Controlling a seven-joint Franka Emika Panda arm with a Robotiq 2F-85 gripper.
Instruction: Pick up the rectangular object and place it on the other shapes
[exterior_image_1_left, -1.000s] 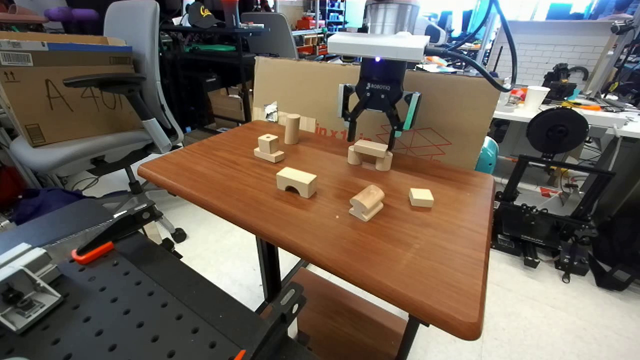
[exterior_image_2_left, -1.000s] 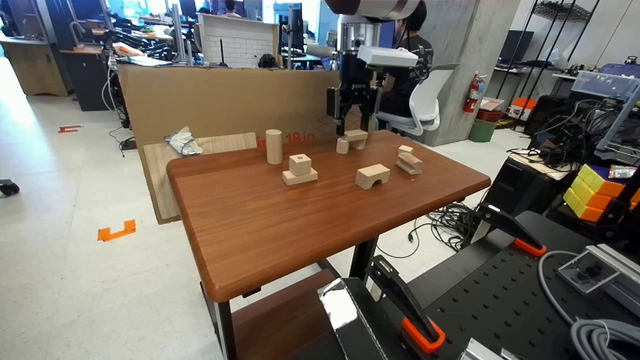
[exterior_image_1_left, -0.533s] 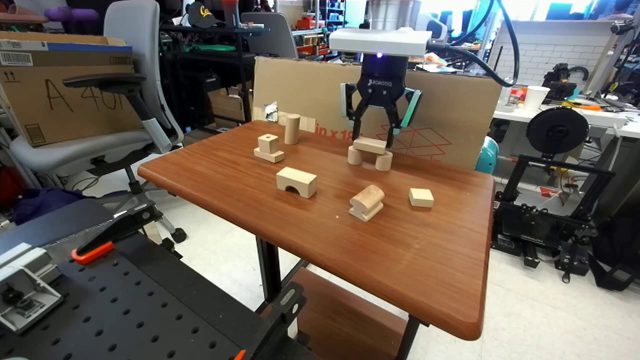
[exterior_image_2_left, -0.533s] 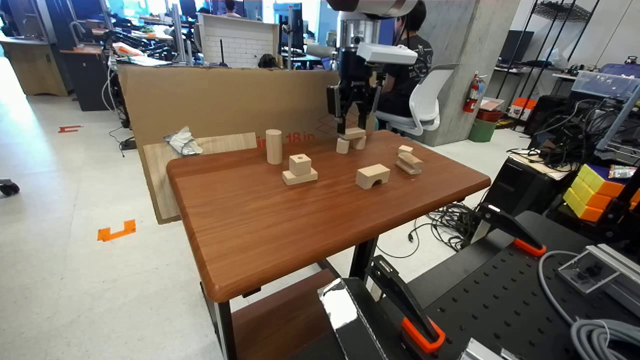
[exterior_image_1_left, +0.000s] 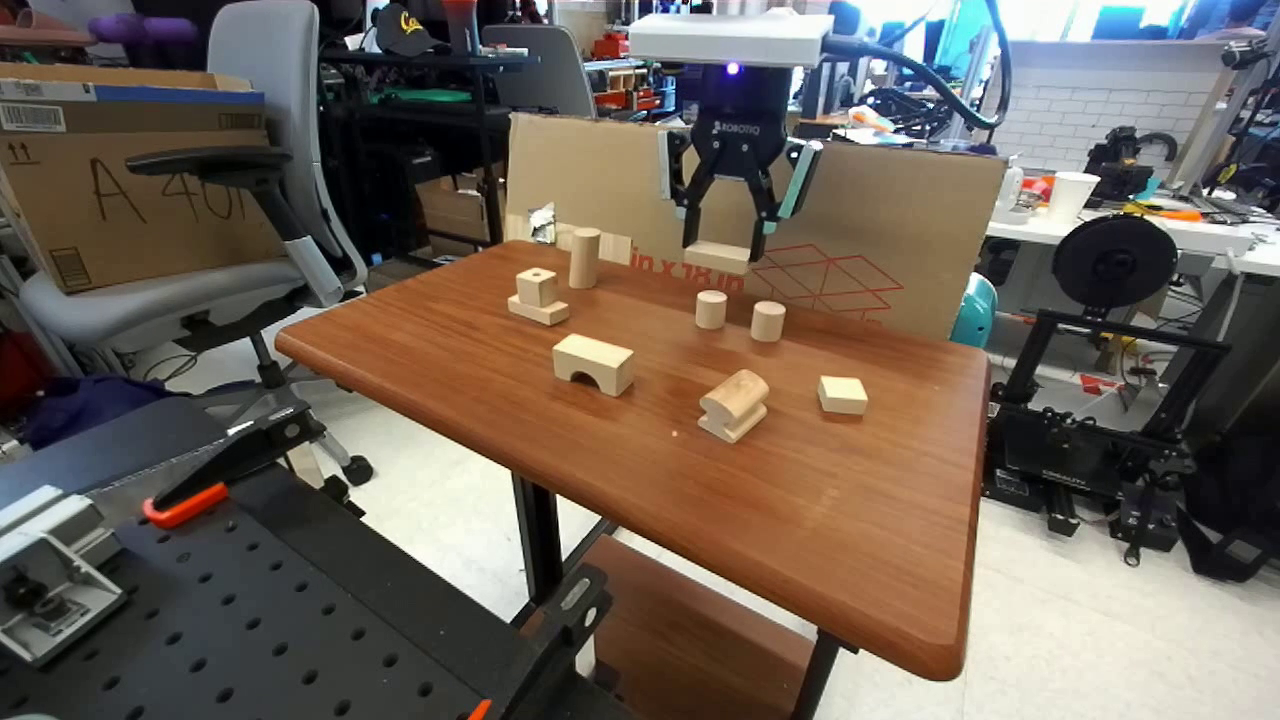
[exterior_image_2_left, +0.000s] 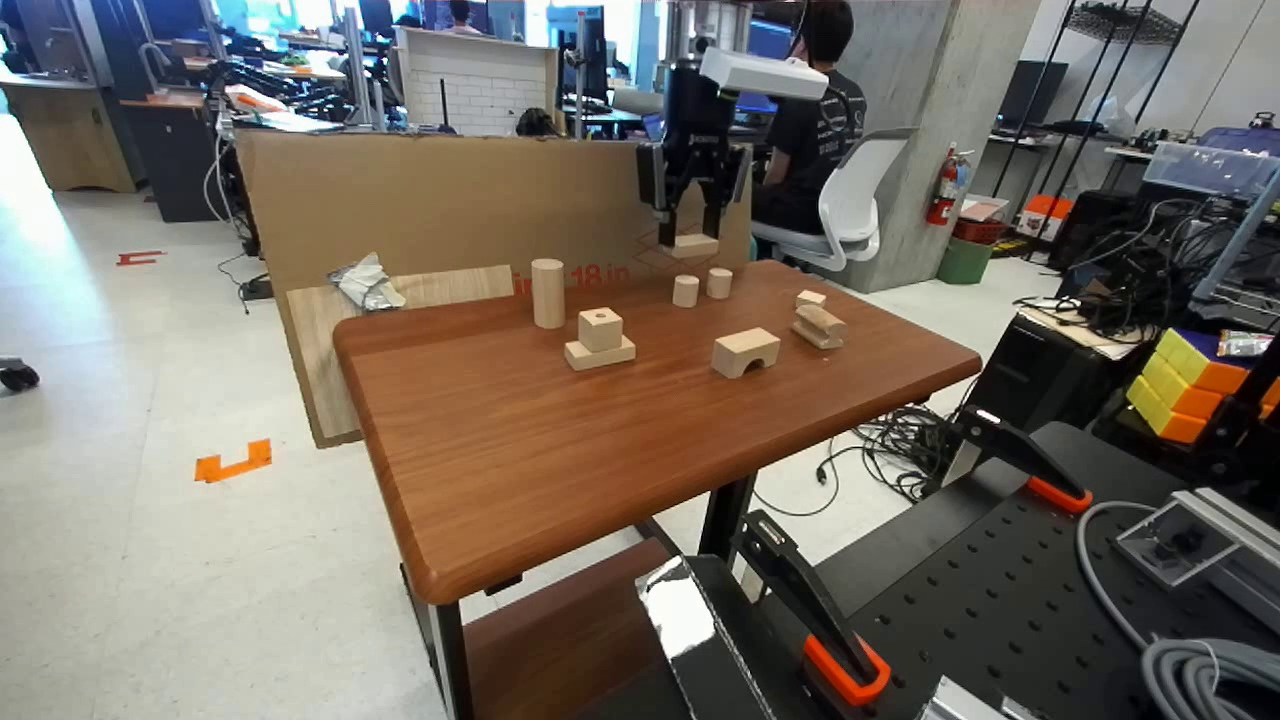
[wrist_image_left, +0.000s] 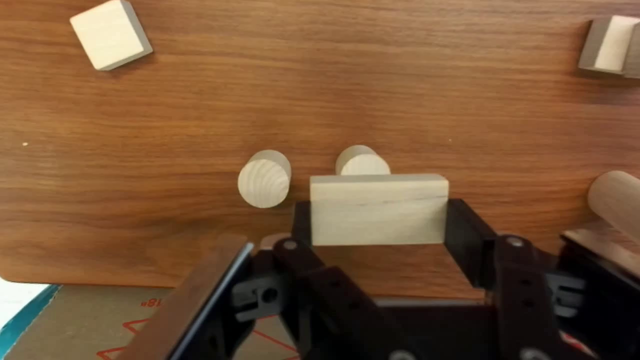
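The rectangular object (exterior_image_1_left: 716, 259), a flat pale wooden bar, is in the air above the table. My gripper (exterior_image_1_left: 723, 240) is shut on its two ends; the wrist view shows the bar (wrist_image_left: 378, 212) between the black fingertips. It also shows in an exterior view (exterior_image_2_left: 692, 246). Among the other shapes, a small cube with a hole on top (exterior_image_1_left: 537, 288) sits on a low flat block (exterior_image_1_left: 538, 312), to the gripper's left. This stack also shows in an exterior view (exterior_image_2_left: 600, 331). Part of what looks like it is cut off in the wrist view (wrist_image_left: 612, 44).
Two short cylinders (exterior_image_1_left: 711, 309) (exterior_image_1_left: 767, 322) stand upright just below the bar. A tall cylinder (exterior_image_1_left: 584, 259) stands behind the stack. An arch block (exterior_image_1_left: 594, 364), a grooved block (exterior_image_1_left: 735, 405) and a chunky block (exterior_image_1_left: 843, 395) lie nearer the front. Cardboard (exterior_image_2_left: 450, 200) stands behind the table.
Earlier the bar lay across the two short cylinders with the fingers at its ends. Now my gripper has lifted it off, up and slightly left in both exterior views. The cylinders have stayed standing.
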